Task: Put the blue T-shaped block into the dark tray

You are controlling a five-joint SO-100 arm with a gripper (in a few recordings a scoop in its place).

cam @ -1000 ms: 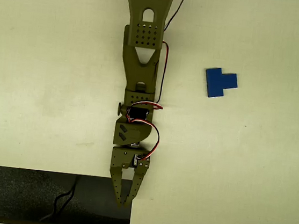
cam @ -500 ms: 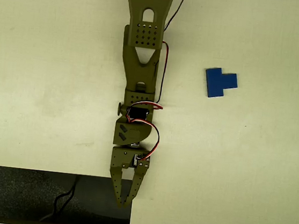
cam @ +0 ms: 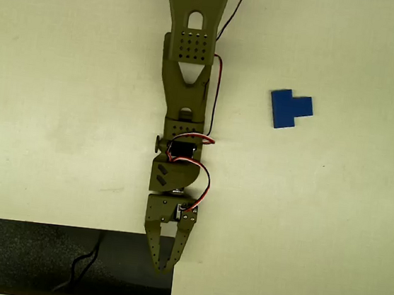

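One olive-green arm (cam: 183,110) reaches down the overhead view from 12 o'clock, its gripper (cam: 163,266) over the right end of the dark tray (cam: 20,259) at 7 o'clock, fingertips drawn together and holding nothing. A thin dark squiggle (cam: 83,263) marks the tray floor. Farther off, at 2 o'clock, the blue T-shaped block (cam: 289,109) lies flat on the pale table (cam: 330,227), well apart from gripper and tray.

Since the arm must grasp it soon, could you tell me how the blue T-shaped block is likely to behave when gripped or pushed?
The blue T-shaped block lies flat on the table, so it should slide, not roll or tip. Its crisp straight edges suggest a stiff solid. It looks small beside the gripper, so probably light.
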